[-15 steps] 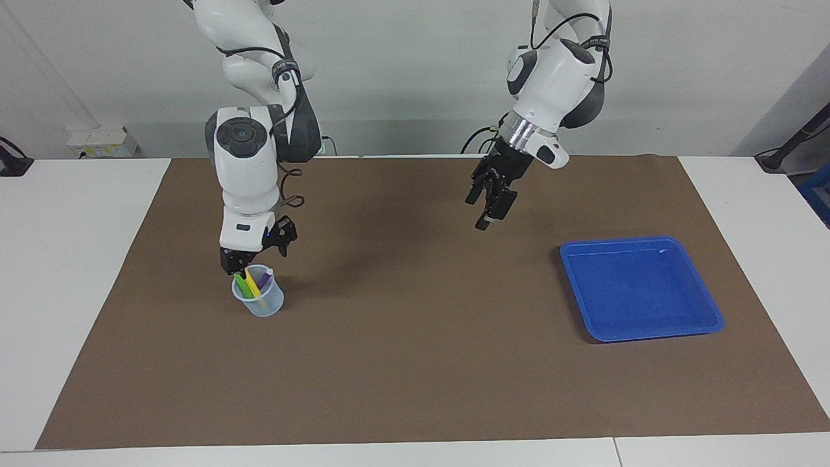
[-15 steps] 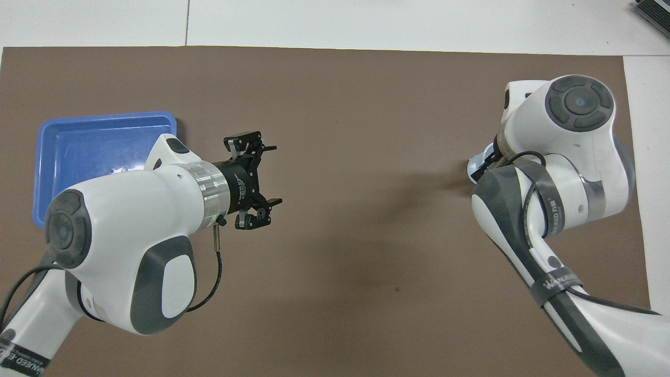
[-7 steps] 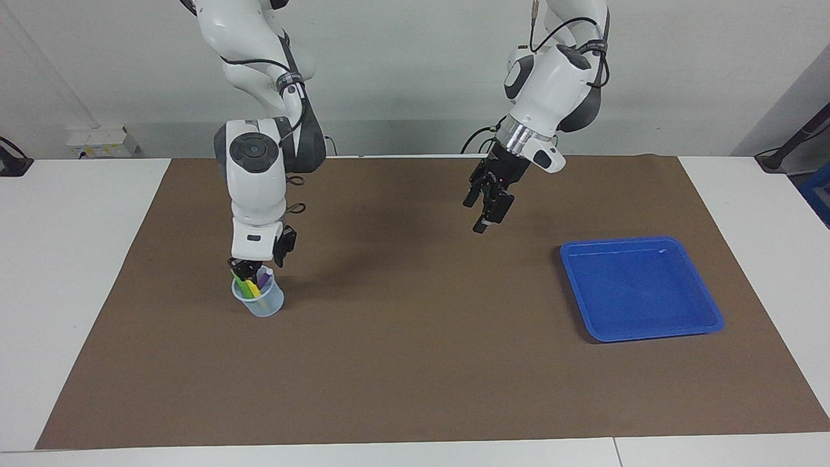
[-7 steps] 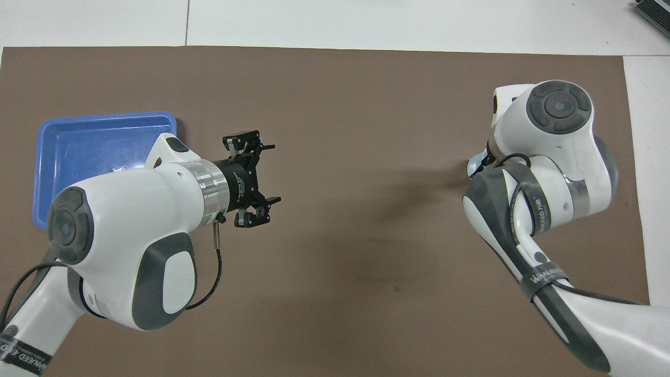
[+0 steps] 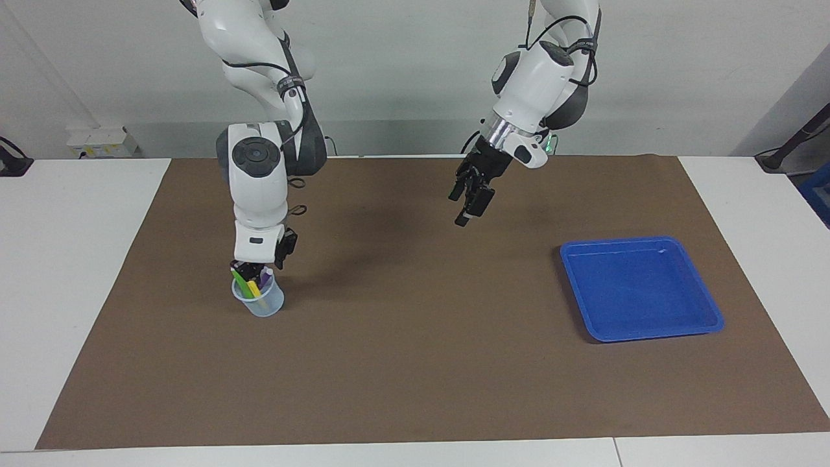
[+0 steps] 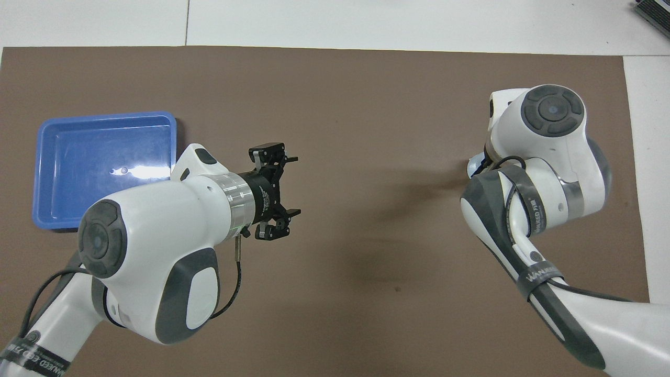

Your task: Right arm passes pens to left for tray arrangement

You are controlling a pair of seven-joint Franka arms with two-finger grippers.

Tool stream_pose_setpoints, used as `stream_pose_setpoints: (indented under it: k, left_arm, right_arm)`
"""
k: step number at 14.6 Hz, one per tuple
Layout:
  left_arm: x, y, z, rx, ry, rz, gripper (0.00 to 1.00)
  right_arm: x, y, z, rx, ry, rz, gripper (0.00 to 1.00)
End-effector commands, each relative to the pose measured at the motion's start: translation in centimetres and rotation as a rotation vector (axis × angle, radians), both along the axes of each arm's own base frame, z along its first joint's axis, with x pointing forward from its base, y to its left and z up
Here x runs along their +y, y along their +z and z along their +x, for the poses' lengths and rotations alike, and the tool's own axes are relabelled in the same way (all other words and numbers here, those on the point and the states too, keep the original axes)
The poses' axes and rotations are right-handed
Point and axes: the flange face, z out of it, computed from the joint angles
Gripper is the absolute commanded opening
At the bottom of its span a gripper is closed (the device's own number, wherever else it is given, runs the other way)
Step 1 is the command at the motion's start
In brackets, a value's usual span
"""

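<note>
Three pens, green (image 5: 239, 283), yellow (image 5: 253, 290) and purple (image 5: 266, 277), stand in a small translucent cup (image 5: 262, 305) toward the right arm's end of the brown mat. My right gripper (image 5: 249, 267) points straight down and sits at the pens' upper ends, just above the cup's rim. In the overhead view the right arm hides it and the pens. My left gripper (image 5: 468, 209) (image 6: 288, 186) hangs open and empty over the middle of the mat. The blue tray (image 5: 639, 288) (image 6: 99, 162) lies empty toward the left arm's end.
A brown mat (image 5: 415, 363) covers most of the white table (image 5: 71, 272). A sliver of the cup (image 6: 473, 166) shows beside the right arm's wrist in the overhead view. White sockets (image 5: 100, 143) sit at the wall.
The right arm's wrist has straightened over the cup and its gripper has settled onto the pens' tops. The left gripper has drifted away from the tray toward the middle, still open.
</note>
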Motion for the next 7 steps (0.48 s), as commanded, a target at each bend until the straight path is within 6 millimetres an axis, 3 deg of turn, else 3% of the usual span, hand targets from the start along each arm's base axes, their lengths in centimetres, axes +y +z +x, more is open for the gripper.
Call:
stream_pose_setpoints:
  k: [1, 7]
  left_arm:
    - [0.21, -0.32, -0.38, 0.003, 0.013, -0.016, 1.00]
    - [0.75, -0.22, 0.08, -0.010, 0.030, -0.021, 1.00]
  right_arm:
    - [-0.12, -0.40, -0.08, -0.006, 0.031, -0.013, 0.50]
    - [-0.12, -0.57, -0.14, -0.006, 0.029, -0.012, 0.40]
